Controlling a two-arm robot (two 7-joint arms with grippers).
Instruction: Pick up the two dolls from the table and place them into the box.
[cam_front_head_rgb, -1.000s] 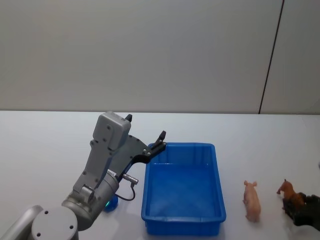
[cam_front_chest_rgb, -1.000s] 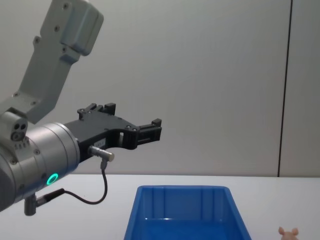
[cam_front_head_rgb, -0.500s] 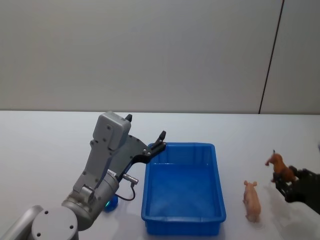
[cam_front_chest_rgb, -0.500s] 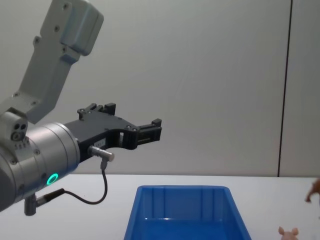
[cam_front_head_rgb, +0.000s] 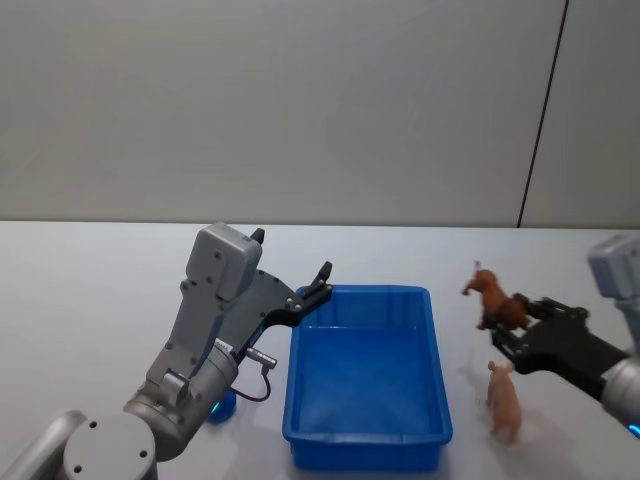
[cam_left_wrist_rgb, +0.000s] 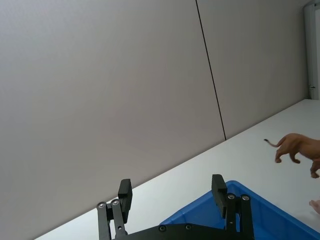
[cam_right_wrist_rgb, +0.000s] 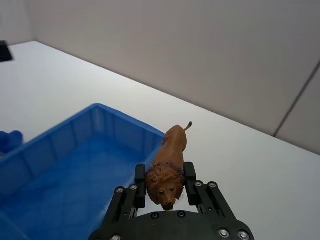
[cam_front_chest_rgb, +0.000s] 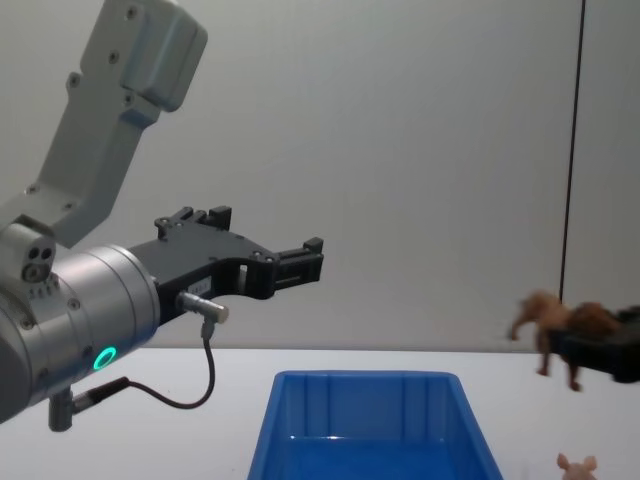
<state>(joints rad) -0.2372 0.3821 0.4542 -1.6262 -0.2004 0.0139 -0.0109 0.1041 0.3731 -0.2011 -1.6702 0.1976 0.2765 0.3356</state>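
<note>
Jaws of the right end effector are drawn in narrow on a small brown plastic lion figure, pinching it at the mane on both sides; the lion's face looks back toward the wrist and its body and thin tail point away. Seen from the head, the right end effector holds the lion in the air just outside the right rim of the rectangular bright blue plastic box, beside the far half of that rim. From the chest, the lion hangs well above the level of the box's rim.

On the flat white counter, a small pale pink pig figure is just to the right of the box, beside its near right corner. It sits below the right end effector and apart from it, with its head toward the lion.

A small rounded deep blue toy is on the counter to the left of the box, by its near left corner, partly hidden behind the left arm.

The left end effector is raised above the box's far left corner, well up from the blue toy. Its jaws stand wide apart with nothing between them.
</note>
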